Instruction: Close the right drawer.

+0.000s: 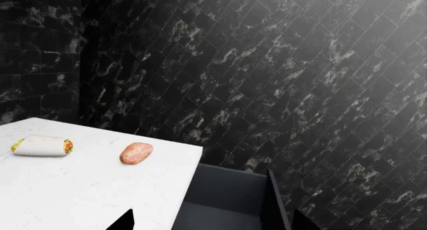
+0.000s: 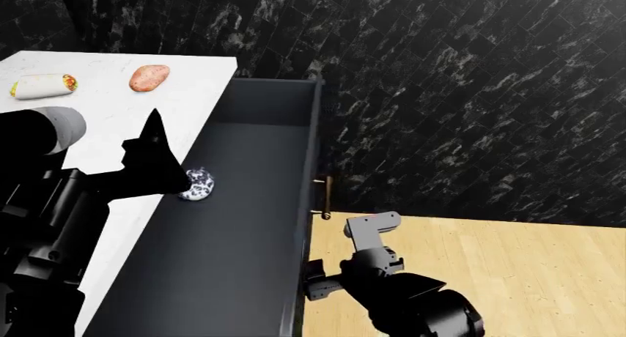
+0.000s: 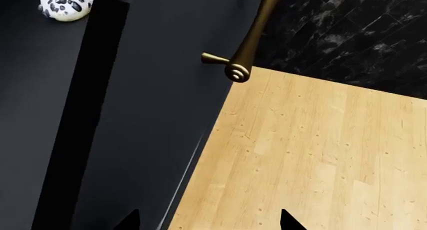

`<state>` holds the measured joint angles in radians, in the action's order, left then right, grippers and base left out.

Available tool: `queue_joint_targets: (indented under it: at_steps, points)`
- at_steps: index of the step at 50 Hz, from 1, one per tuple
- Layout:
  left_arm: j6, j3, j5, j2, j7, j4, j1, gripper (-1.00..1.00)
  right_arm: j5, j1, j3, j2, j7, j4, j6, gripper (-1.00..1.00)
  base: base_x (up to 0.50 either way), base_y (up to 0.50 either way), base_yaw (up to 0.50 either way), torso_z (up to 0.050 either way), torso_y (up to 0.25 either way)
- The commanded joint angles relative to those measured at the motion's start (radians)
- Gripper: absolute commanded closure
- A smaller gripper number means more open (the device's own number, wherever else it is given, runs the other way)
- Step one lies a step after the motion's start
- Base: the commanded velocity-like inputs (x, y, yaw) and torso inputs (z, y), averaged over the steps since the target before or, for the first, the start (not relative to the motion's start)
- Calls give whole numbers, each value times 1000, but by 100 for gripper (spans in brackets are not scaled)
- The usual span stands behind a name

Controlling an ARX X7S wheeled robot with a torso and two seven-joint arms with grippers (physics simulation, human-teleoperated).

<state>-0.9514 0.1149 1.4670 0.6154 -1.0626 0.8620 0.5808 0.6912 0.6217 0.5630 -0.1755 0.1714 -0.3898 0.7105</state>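
Right drawer (image 2: 234, 227) stands open; right claw (image 3: 208, 221) apart beside its front; left claw (image 1: 212, 221) apart.

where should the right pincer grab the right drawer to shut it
Take the short brass bar handle on the right drawer front panel. It stands off the panel on two posts, leaving a gap for a finger. Come from the wooden floor side with the right pincer, jaws across the bar, or simply push the front.
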Motion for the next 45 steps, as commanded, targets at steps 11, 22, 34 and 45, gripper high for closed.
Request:
queue_joint_targets:
  at_steps: [11,22,34,45]
  points:
    - [8,-6,3,6,0,-3,3,-100,-78,102,87,145,-83,-261,-98,-100,0,0,0,0,0]
    - [12,-8,5,8,-2,-2,1,-100,177,206,391,175,-44,-427,-264,-100,0,0,0,0,0]
    - [16,-11,7,11,-5,-3,3,-100,675,323,924,175,14,-498,-513,-100,0,0,0,0,0]
    - [23,-11,10,15,-3,-4,3,-100,716,319,998,175,17,-447,-532,-100,0,0,0,0,0]
